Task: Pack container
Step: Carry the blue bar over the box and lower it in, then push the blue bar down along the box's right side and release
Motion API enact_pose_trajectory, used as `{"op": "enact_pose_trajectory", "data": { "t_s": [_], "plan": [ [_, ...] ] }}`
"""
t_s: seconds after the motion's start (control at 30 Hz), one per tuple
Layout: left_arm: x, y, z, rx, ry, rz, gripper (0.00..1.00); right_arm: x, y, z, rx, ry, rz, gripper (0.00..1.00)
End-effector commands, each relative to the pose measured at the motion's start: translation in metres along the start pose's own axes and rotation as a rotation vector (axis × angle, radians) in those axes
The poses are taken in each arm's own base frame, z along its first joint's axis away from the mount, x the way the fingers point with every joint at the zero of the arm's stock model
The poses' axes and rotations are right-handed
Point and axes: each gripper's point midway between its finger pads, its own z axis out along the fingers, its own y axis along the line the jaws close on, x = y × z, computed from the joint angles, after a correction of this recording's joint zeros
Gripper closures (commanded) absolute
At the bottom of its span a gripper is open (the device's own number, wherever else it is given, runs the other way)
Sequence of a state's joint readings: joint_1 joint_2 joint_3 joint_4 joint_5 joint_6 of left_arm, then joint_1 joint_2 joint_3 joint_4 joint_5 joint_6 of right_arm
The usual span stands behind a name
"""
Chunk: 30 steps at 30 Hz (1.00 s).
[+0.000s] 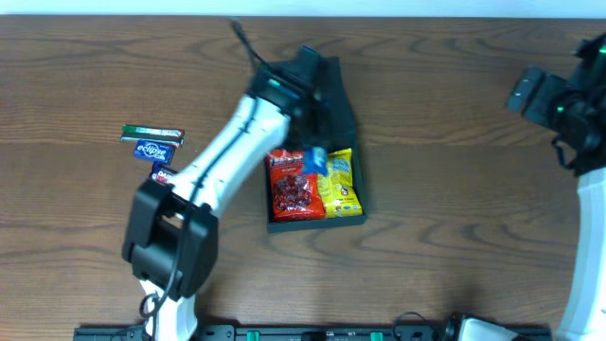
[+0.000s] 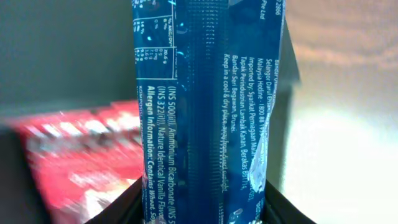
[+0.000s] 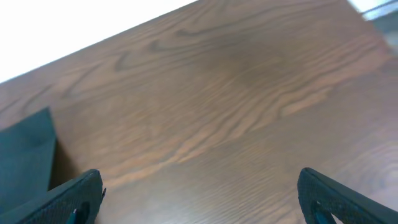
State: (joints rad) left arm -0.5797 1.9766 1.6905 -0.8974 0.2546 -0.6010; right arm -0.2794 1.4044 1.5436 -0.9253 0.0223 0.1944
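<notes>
The container [image 1: 352,220] is a dark box at mid-table with its lid [image 1: 336,90] open at the back. A red packet [image 1: 292,187] and a yellow packet [image 1: 342,185] lie inside it. My left gripper [image 1: 305,128] is over the box's back half, shut on a blue packet [image 1: 317,160]. In the left wrist view the blue packet [image 2: 208,106] fills the middle between the fingers [image 2: 199,214], with the red packet [image 2: 81,162] blurred at left. My right gripper [image 1: 532,92] is open and empty at the far right; its wrist view [image 3: 199,202] shows bare wood below.
A green gum pack [image 1: 151,133], a blue Eclipse pack [image 1: 151,149] and a small dark packet [image 1: 164,175] lie on the table at left. A dark corner of the container [image 3: 25,155] shows in the right wrist view.
</notes>
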Motion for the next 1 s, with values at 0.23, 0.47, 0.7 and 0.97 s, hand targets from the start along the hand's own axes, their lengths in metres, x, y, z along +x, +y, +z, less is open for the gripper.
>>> {"op": "enact_pose_trajectory", "data": {
  "t_s": [0.23, 0.47, 0.7, 0.97],
  "plan": [
    [0.033, -0.017, 0.011, -0.134, -0.074, -0.029, 0.94, -0.004, -0.006, -0.007, -0.087, 0.003, 0.038, 0.01],
    [0.049, -0.013, 0.025, -0.143, -0.043, -0.093, 0.94, 0.013, 0.004, -0.010, -0.148, 0.076, 0.049, 0.01],
    [0.065, -0.019, 0.048, -0.125, -0.045, -0.016, 0.94, 0.032, 0.002, -0.020, -0.140, 0.140, 0.037, 0.01],
    [0.077, -0.030, 0.050, -0.115, -0.039, 0.031, 0.94, 0.028, 0.003, -0.029, -0.144, 0.112, 0.033, 0.01]
  ]
}}
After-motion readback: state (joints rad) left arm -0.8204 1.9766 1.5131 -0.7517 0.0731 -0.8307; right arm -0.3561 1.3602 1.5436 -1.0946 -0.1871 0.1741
